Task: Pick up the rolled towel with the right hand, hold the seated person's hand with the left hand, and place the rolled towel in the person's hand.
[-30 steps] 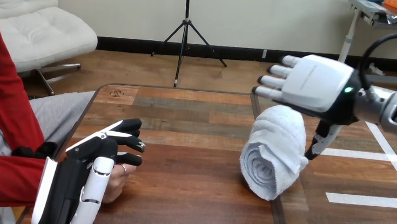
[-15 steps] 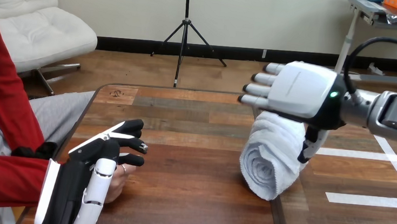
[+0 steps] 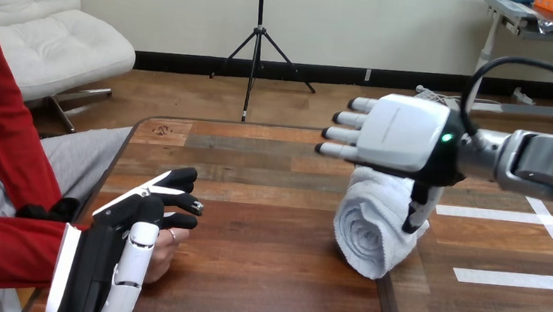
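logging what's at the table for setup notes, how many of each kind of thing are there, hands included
robot hands: 2, the left hand and the right hand
rolled towel: 1
person's hand: 1
total: 4

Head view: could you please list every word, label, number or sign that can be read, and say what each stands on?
None can be read.
A small mark at the far left corner of the table is too blurred to make out.
The rolled towel, the right hand and the left hand show no print.
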Controlling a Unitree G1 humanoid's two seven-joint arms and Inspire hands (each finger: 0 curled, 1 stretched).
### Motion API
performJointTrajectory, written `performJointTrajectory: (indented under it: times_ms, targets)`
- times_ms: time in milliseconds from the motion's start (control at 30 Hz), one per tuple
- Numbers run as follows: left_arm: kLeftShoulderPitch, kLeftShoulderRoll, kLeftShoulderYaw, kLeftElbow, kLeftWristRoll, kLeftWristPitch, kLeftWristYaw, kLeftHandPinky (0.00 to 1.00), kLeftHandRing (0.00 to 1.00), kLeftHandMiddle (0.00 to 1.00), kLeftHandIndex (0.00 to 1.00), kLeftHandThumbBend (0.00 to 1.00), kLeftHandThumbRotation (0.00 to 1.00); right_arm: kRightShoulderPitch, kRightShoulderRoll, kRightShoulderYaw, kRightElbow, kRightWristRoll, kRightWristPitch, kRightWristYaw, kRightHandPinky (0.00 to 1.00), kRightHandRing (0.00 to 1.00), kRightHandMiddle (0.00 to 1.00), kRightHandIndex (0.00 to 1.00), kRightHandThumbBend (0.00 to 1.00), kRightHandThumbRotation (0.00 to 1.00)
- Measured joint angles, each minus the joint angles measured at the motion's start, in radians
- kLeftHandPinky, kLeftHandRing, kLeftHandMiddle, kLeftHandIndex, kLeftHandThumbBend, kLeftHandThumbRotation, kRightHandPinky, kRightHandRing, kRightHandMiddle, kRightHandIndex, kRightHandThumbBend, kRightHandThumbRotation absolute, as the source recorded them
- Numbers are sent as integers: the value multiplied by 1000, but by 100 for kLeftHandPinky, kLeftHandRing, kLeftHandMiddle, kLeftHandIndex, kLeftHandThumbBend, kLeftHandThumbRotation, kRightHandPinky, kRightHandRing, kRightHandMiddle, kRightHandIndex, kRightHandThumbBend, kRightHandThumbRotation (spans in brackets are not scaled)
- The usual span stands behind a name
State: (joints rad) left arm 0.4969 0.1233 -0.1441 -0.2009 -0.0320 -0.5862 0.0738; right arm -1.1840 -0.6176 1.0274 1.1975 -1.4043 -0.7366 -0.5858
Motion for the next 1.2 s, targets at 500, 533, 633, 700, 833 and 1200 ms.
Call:
performJointTrajectory:
  times_ms: [500,533,633,700,833,1200]
  targets:
    - [15,0,-3,-1,-2,-3,12,60,78,78,50,53,97,2,59,77,14,-35,29,4,82,94,99,100,100,47]
    - [16,0,-3,-1,-3,-3,13,59,78,78,50,53,97,2,64,83,18,-39,35,4,82,94,99,100,100,46]
    - [20,0,-3,-2,-5,-3,15,58,78,78,50,53,99,5,77,100,30,-47,52,9,81,93,99,100,100,45]
    - [25,1,-3,-4,-8,-3,17,58,79,79,50,53,99,9,86,108,36,-49,63,14,81,93,99,100,100,45]
    - [36,3,-1,-7,-14,-3,17,57,79,78,51,53,100,23,102,124,52,-53,90,22,81,93,98,100,100,44]
    - [75,10,6,-10,-38,-30,16,57,77,77,52,50,100,71,120,158,87,-55,137,81,86,97,100,100,100,45]
